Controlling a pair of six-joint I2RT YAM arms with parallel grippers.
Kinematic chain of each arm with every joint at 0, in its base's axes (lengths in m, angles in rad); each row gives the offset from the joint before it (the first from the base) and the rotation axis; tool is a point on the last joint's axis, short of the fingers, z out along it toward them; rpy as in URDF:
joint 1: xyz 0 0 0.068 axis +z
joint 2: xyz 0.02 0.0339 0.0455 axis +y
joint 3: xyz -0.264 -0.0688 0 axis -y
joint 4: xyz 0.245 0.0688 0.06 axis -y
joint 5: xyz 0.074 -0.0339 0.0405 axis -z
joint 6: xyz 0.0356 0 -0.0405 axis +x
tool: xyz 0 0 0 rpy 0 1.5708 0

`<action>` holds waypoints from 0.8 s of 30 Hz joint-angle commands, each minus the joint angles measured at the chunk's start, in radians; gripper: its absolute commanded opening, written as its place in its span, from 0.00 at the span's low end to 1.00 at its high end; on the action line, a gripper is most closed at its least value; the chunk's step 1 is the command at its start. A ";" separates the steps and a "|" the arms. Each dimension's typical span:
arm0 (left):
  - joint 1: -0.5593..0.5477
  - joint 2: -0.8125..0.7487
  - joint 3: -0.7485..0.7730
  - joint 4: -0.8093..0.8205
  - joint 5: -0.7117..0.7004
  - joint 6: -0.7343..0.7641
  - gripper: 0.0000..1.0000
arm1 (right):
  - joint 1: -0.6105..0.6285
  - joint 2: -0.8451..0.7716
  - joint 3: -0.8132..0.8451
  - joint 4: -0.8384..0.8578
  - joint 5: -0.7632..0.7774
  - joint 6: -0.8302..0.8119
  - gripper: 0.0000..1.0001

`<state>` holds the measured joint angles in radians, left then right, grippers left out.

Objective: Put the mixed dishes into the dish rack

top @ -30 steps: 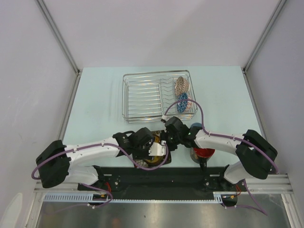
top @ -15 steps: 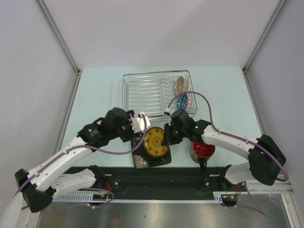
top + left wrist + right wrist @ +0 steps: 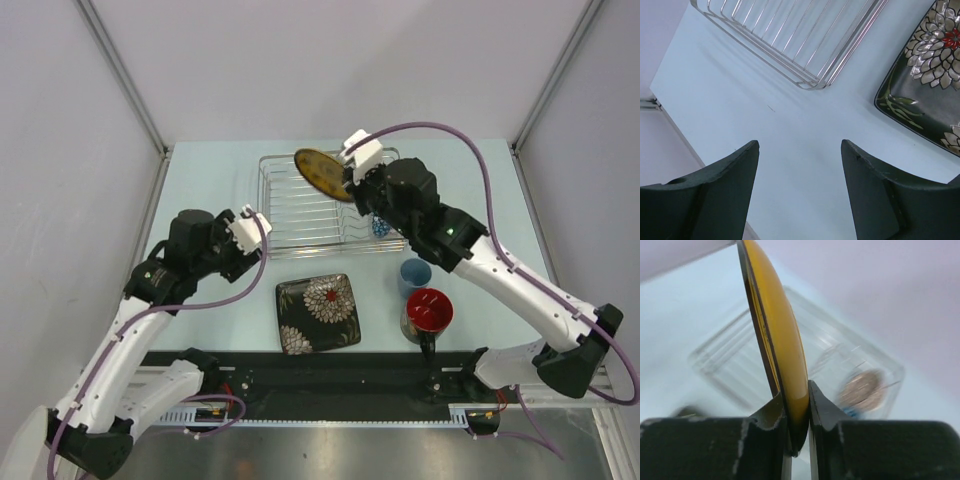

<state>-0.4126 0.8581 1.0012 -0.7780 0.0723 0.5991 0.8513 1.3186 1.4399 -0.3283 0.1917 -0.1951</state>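
The right claw (image 3: 796,392) is clamped on the lower rim of a round yellow plate (image 3: 320,172), one finger on each face. In the wrist view the plate stands on edge between the fingers, and its thin dark-edged rim rises up and slightly left from the grip. From above it reads as a narrow ellipse whose long axis runs from far-left to near-right. Its yellow face is tipped upward and its near-right end is at the claw. It hangs in the air over the far side of the rectangular silver wire dish rack (image 3: 300,225), above the bars and not touching them.

In the right end of the rack, a blurred round speckled brown dish (image 3: 863,390) shows behind the plate, with a blue patterned piece (image 3: 380,228) just beside it.

The left claw (image 3: 800,145) is spread wide with nothing between its fingers. It hovers over the pale blue table (image 3: 200,190), near the rack's near-left corner.

A square black plate with a silver flower pattern (image 3: 318,312) lies flat on the table in front of the rack, apart from it. To its right a light blue handleless cup (image 3: 414,272) stands upright, and a dark mug with a red inside (image 3: 427,312) stands just beside it on the near side
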 commanded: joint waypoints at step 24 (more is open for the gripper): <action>0.080 0.025 -0.099 0.105 0.098 -0.079 0.72 | -0.185 0.409 0.139 0.089 0.017 -1.021 0.00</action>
<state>-0.3435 0.8837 0.9005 -0.7170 0.1440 0.5449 0.7033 1.7313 1.5150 -0.1452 0.2924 -1.2682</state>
